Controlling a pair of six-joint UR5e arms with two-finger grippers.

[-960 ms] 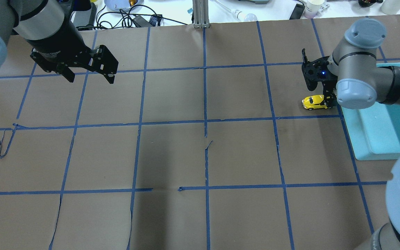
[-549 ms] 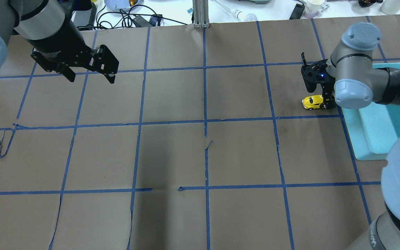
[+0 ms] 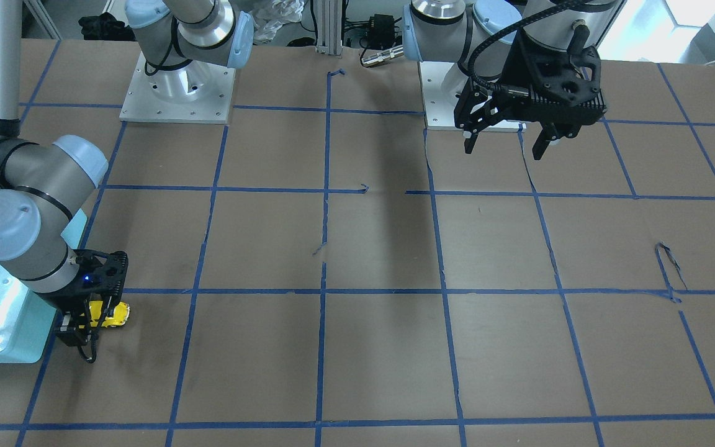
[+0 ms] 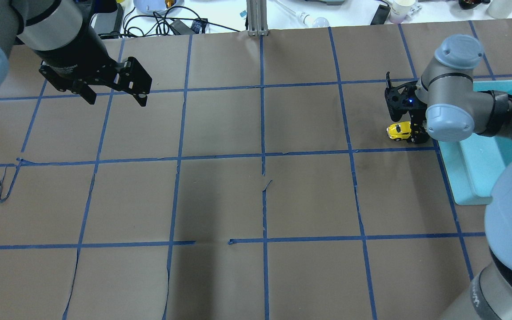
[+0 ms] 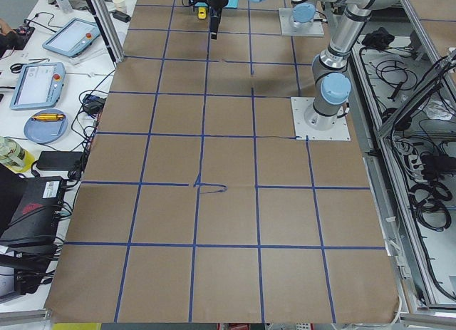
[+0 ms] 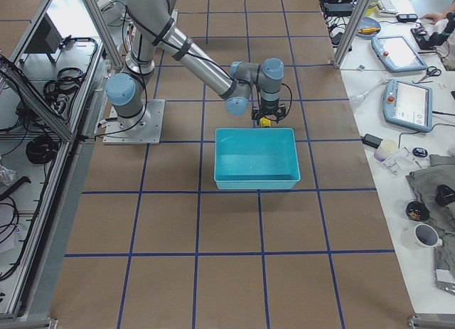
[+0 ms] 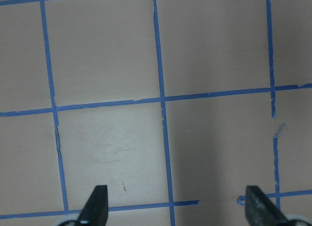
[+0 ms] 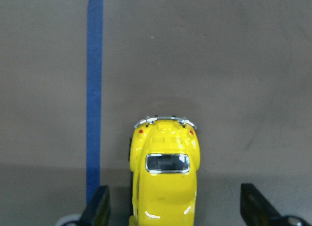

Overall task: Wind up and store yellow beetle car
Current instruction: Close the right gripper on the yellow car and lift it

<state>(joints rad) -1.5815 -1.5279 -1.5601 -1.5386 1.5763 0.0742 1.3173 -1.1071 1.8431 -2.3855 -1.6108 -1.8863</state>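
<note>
The yellow beetle car (image 8: 165, 182) stands on its wheels on the brown table paper, beside the teal bin. It also shows in the overhead view (image 4: 397, 130) and the front view (image 3: 115, 312). My right gripper (image 8: 176, 206) is open and low over the car, one finger on each side of it with a gap on both sides. The gripper covers the car's bin-side end in the overhead view (image 4: 414, 130). My left gripper (image 4: 117, 101) is open and empty, held above the table at the far left; it also shows in the front view (image 3: 503, 152).
A teal bin (image 4: 474, 178) stands at the table's right edge, right next to the car; it looks empty in the right side view (image 6: 256, 158). Blue tape lines grid the brown paper. A loose tape curl (image 4: 5, 186) lies at the left.
My right gripper has moved further over the car, which now shows less in the overhead view. The car and my left arm have not moved.
</note>
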